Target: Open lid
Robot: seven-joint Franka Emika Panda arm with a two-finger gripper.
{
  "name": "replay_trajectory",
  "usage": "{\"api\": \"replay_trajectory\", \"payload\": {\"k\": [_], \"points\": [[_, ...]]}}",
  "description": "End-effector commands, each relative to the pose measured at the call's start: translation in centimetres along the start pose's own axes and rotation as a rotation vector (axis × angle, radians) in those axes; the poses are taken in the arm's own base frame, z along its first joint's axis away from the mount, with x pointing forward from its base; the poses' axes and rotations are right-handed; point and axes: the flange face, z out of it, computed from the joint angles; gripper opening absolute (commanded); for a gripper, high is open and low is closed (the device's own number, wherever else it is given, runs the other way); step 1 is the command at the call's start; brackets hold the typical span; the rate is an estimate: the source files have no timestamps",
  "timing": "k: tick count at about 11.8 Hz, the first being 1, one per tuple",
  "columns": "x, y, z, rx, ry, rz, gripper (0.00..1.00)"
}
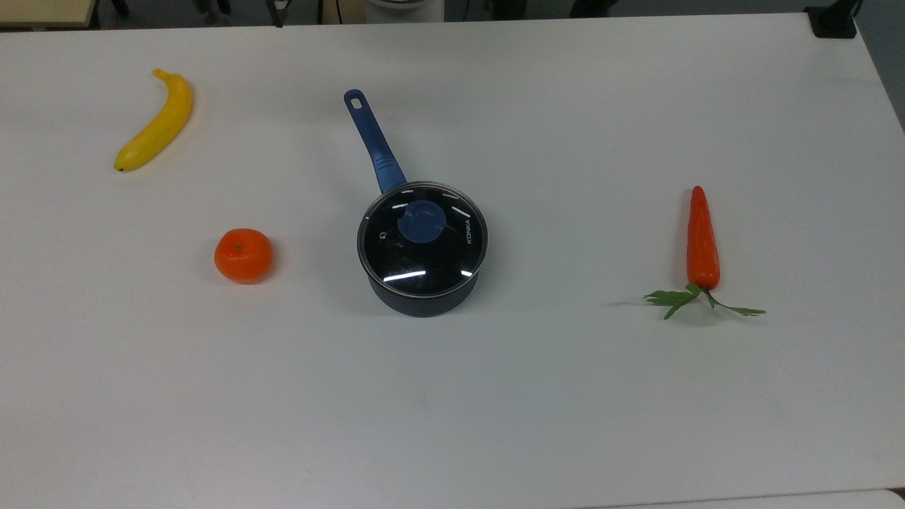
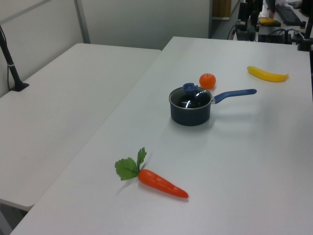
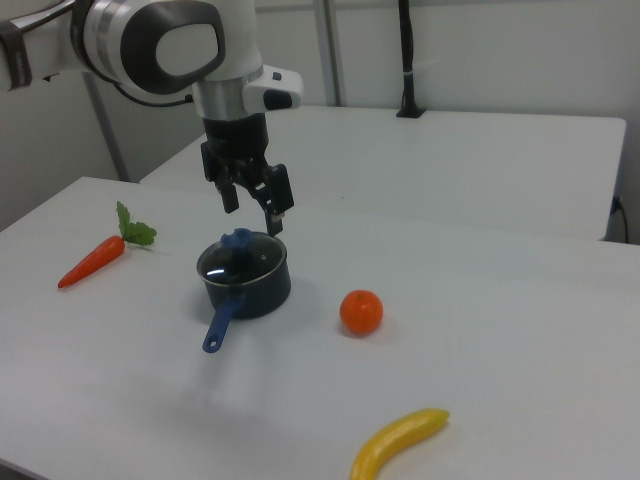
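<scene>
The round glass lid [image 1: 422, 239] with its metal rim and blue centre knob [image 1: 421, 220] rests flat on the dark saucepan [image 1: 424, 302] in the middle of the white table. The pan's blue handle [image 1: 373, 141] points toward the top view's upper left. In the right view my gripper [image 3: 255, 214] hangs open high above the table, its fingers [image 3: 279, 222] apart with nothing between them and clear of the knob. The left view has the lid [image 2: 190, 99] closed on the pan [image 2: 190, 115].
A tangerine [image 1: 243, 255] lies at the top view's left of the pan, and a banana [image 1: 155, 120] farther to the upper left. A carrot [image 1: 702, 240] with green leaves lies at the top view's right. A second white table [image 2: 63, 98] adjoins in the left view.
</scene>
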Motion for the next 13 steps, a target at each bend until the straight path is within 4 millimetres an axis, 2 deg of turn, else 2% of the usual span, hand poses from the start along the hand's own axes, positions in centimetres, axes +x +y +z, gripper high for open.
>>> {"api": "replay_trajectory", "payload": {"k": [1,8,13], "points": [[-0.6,0.4,-0.8,-0.006,-0.008,-0.013,1.00],[-0.7,1.5,-1.2,0.045,0.004,0.008,1.00],[-0.4,1.0,-1.0,0.052,0.010,-0.001,1.00]]}}
